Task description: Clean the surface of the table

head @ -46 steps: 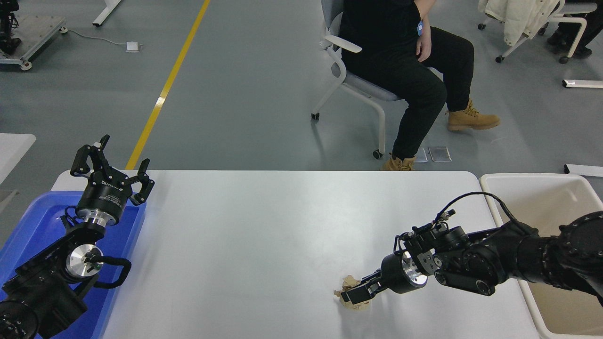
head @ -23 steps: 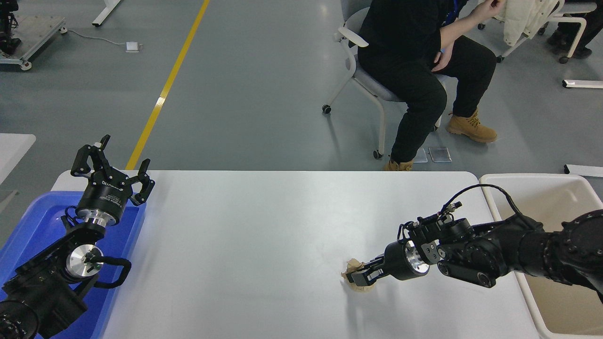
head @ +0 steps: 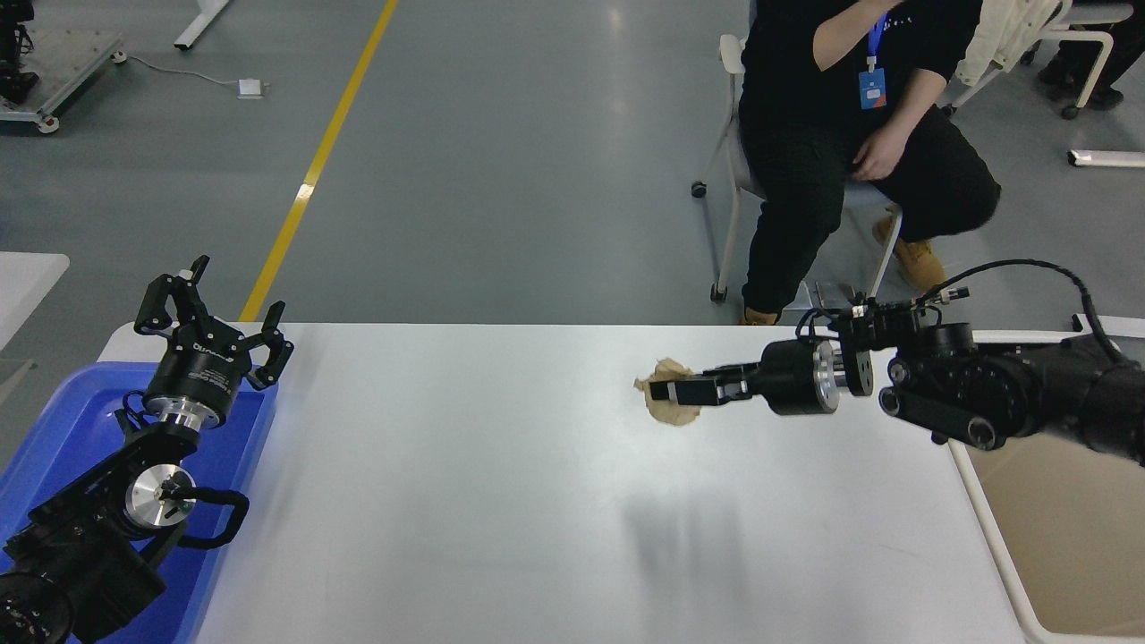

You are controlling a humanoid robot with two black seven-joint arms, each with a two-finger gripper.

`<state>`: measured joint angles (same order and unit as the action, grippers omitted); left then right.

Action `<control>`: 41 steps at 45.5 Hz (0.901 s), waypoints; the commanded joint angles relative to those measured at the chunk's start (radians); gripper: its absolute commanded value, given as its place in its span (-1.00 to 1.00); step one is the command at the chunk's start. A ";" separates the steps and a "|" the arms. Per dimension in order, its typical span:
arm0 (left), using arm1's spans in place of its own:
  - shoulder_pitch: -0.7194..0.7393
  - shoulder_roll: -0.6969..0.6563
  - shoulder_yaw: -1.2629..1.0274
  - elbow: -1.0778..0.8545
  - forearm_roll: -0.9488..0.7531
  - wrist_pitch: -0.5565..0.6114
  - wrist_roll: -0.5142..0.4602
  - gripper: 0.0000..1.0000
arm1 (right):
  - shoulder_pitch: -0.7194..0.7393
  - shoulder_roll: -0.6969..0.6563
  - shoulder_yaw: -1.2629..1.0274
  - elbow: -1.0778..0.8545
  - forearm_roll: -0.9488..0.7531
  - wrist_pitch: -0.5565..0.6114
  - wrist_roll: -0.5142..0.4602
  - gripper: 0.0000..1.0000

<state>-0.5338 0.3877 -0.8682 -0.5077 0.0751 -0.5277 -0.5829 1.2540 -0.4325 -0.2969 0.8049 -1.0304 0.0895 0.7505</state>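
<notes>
The white table surface (head: 465, 465) fills the lower half of the view. My right gripper (head: 666, 391) is shut on a crumpled tan paper wad (head: 669, 411) and holds it well above the table; its shadow lies on the tabletop below. The right arm comes in from the right edge, over the table's right end. My left gripper (head: 210, 313) is open and parked at the lower left above the blue tray (head: 54, 429).
A beige rimmed bin (head: 1055, 528) stands off the table's right end, partly under my right arm. A person sits on a white chair (head: 742, 152) beyond the far edge, hands away from the table.
My right gripper has risen from the tabletop with the paper wad, moving up and away from the near edge. The person has rolled the chair to the right. The left arm has not moved.
</notes>
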 commanded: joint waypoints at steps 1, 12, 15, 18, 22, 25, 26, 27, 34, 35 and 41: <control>0.000 0.000 0.000 0.000 0.000 0.000 0.000 1.00 | 0.016 -0.098 0.251 -0.084 0.078 0.004 0.035 -1.00; 0.000 -0.001 0.000 0.000 0.000 0.000 0.000 1.00 | -0.056 -0.089 0.363 -0.375 0.095 0.004 0.029 -1.00; 0.000 0.000 0.000 0.000 0.000 0.000 0.000 1.00 | -0.067 -0.072 0.360 -0.481 0.142 0.006 0.026 -1.00; 0.000 -0.001 0.000 0.000 0.000 0.000 0.000 1.00 | -0.079 -0.052 0.352 -0.582 0.196 0.007 0.009 -1.00; 0.000 0.000 0.000 0.000 0.000 0.000 0.000 1.00 | -0.102 -0.041 0.352 -0.687 0.249 0.007 -0.045 -1.00; 0.000 -0.001 0.000 0.000 0.000 0.000 0.000 1.00 | -0.123 -0.041 0.357 -0.730 0.280 0.007 -0.104 -1.00; 0.000 -0.001 0.000 0.000 0.000 0.000 0.000 1.00 | -0.136 -0.046 0.358 -0.745 0.297 0.007 -0.135 -1.00; 0.000 -0.001 0.000 0.000 0.000 0.000 0.000 1.00 | -0.143 -0.049 0.360 -0.756 0.309 0.007 -0.157 -1.00; 0.000 -0.001 0.000 0.000 0.000 0.000 0.000 1.00 | -0.200 -0.069 0.352 -0.826 0.421 0.007 -0.276 -1.00; 0.000 -0.001 0.000 0.000 0.000 0.000 0.000 1.00 | -0.208 -0.074 0.351 -0.831 0.437 0.007 -0.280 -1.00; 0.000 0.000 0.000 0.000 0.000 -0.002 0.000 1.00 | -0.248 -0.100 0.351 -0.865 0.501 -0.004 -0.289 -1.00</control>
<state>-0.5338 0.3871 -0.8682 -0.5078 0.0750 -0.5277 -0.5829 1.0800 -0.5018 0.0506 0.0530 -0.6620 0.0947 0.5465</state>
